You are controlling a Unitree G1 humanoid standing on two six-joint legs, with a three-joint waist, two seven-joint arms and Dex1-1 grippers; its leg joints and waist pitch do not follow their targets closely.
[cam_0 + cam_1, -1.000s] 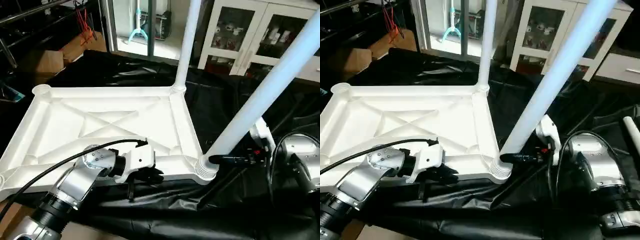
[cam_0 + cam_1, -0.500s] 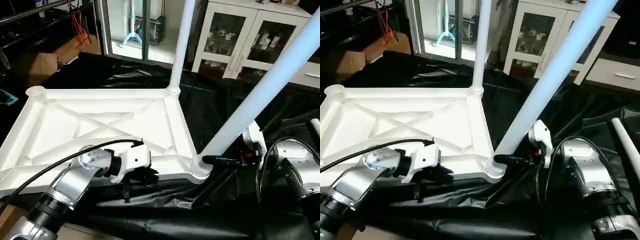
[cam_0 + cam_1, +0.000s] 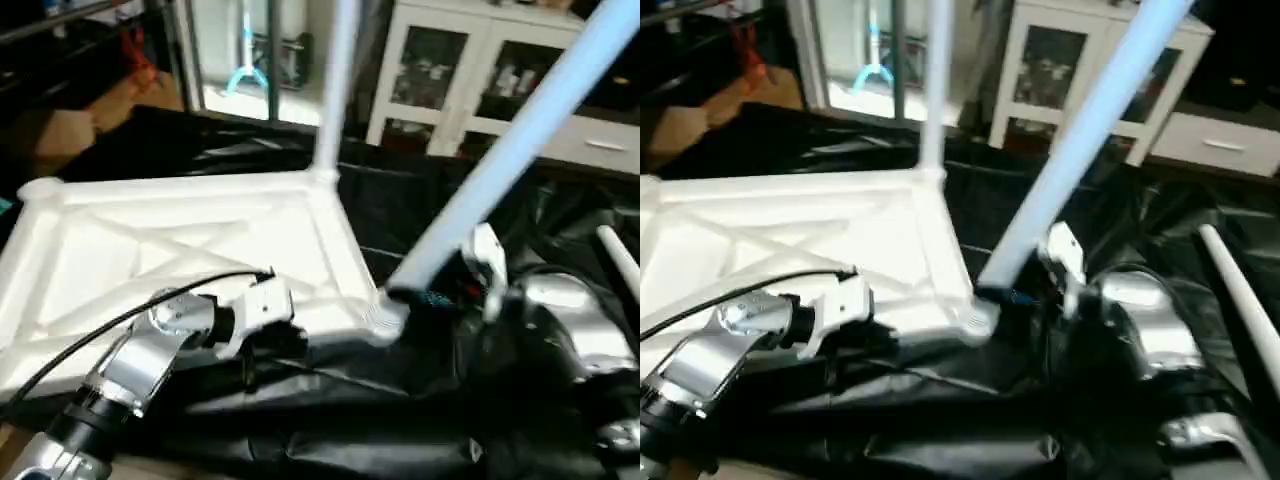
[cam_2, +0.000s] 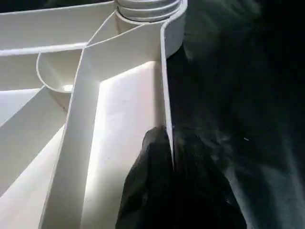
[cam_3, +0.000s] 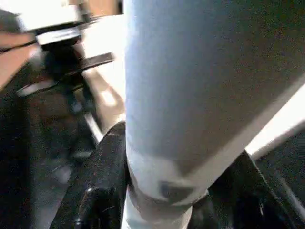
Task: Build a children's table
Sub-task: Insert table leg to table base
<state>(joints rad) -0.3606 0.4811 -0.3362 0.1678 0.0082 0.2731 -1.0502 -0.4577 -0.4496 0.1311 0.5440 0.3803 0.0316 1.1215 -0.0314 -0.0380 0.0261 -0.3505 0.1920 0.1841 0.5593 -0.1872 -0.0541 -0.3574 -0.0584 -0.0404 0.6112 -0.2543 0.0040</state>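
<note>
Between the right end effector (image 5: 162, 191) fingers, a tilted leg (image 3: 500, 160) is being seated in the tabletop's near corner socket (image 3: 383, 318).
Left end effector (image 4: 172, 162) is pinching the white, X-ribbed tabletop (image 3: 150, 250) rim beside it, steadying; next, I judge, straightening and pressing home. Another leg (image 3: 333, 90) is standing beyond.

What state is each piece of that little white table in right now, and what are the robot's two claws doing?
Tabletop: upside down on the black sheet, ribbed underside up.
Far leg: standing upright in its corner socket.
Near leg: foot in the near corner socket, leaning.
Spare leg: lying loose on the sheet.
Left gripper: pinched shut on the tabletop's rim.
Right gripper: closed around the near leg, close to its foot.
</note>
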